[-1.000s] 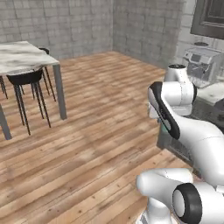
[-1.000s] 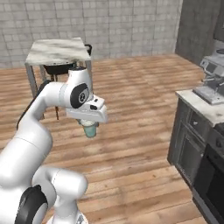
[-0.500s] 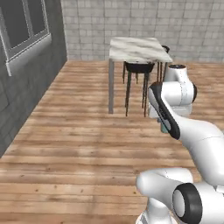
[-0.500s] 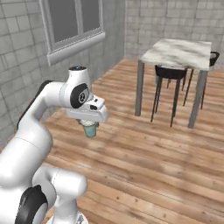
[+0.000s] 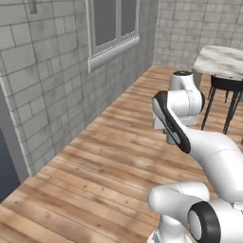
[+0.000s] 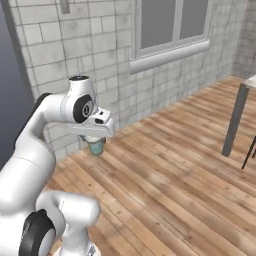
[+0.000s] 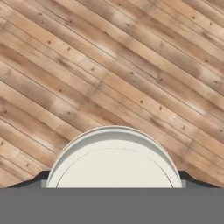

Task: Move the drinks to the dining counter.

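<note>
One of the drinks, a teal cup (image 6: 96,147) with a pale top (image 7: 113,159), hangs under my hand above the wooden floor. My gripper (image 6: 95,143) is shut on it, a dark fingertip (image 7: 38,178) showing on each side of the lid in the hand view. A sliver of the cup (image 5: 170,139) peeks from behind my arm in the left base view. The dining counter (image 5: 222,60), a veined marble top on thin legs, stands at the far right, well away from the cup. One of its grey legs (image 6: 235,120) shows at the right edge of the right base view.
A grey brick wall (image 5: 52,85) with a window (image 5: 114,21) and sill runs along the left. A dark round stool (image 5: 227,84) stands under the marble top. Wooden floor (image 6: 170,185) stretches open between me and the counter.
The whole picture has swung as the base turned: the marble counter slid from centre to the far right and the window wall came into view. The cup stays in the gripper.
</note>
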